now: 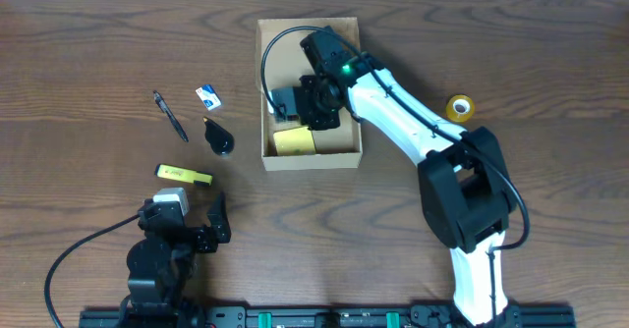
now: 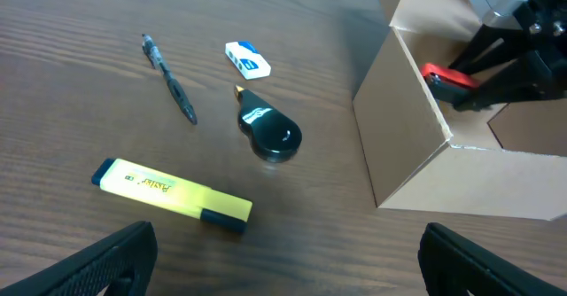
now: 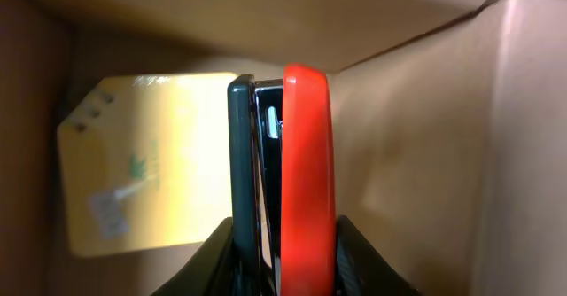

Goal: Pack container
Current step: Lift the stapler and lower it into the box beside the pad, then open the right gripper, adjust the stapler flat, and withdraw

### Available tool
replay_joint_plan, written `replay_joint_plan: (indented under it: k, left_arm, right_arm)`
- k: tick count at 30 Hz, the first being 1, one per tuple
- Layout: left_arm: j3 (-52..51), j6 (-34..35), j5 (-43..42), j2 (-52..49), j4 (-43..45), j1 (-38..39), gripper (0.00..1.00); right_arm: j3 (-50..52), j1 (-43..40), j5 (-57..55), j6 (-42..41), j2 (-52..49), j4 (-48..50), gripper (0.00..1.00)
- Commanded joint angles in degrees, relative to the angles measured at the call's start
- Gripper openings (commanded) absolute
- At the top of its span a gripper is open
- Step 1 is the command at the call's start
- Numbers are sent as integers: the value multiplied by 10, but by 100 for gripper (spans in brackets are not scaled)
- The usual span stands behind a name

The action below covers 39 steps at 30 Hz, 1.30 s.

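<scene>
Counting now: one box (image 1: 314, 161), one pen (image 1: 170, 115), one eraser (image 1: 207, 96), one highlighter (image 1: 184, 175), one tape roll (image 1: 460, 108), one black teardrop gadget (image 1: 219, 137), one yellow pad (image 1: 293, 141), and seemingly one red stapler (image 3: 292, 181).

We see the container (image 2: 416, 154) at the right, open at the top, one corner turned toward us. Inside it the right gripper (image 2: 468, 81) has a red item (image 2: 446, 73) between its black fingers. Left of the box, on the wooden table (image 2: 80, 110), a yellow highlighter (image 2: 168, 192) lies nearest. A black teardrop-shaped object (image 2: 271, 134) sits beyond it, with a white-and-blue eraser (image 2: 247, 58) farther still and a pen (image 2: 168, 77) to the far left. The left gripper (image 2: 288, 243) is spread wide and holds nothing.
</scene>
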<state>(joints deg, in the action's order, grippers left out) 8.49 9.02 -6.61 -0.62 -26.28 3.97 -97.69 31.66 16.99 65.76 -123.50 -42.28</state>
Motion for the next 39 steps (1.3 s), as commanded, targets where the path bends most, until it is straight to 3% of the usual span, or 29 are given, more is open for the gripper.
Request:
replay_joint_plan:
  k: [1,23,26,28,29,30,39]
  left_arm:
    - [-10,-2,8,4,2,2,96]
    - [-10,-2,8,4,2,2,95]
    - [-10,-2,8,4,2,2,95]
    - [-10,-2,8,4,2,2,95]
    - [-10,-2,8,4,2,2,95]
    - [-10,-2,8,4,2,2,95]
    - [-10,-2,8,4,2,2,95]
  right_arm:
    - [0,10,21,-2,-4,14,1]
    - [0,19,25,-30,-28,31,2]
    - [0,19,25,-54,-28,31,18]
    - [0,19,25,-72,-28,31,24]
    - [0,19,25,-75,-27,31,33]
    - [0,19,25,-75,-27,31,99]
    - [0,19,25,-75,-27,31,99]
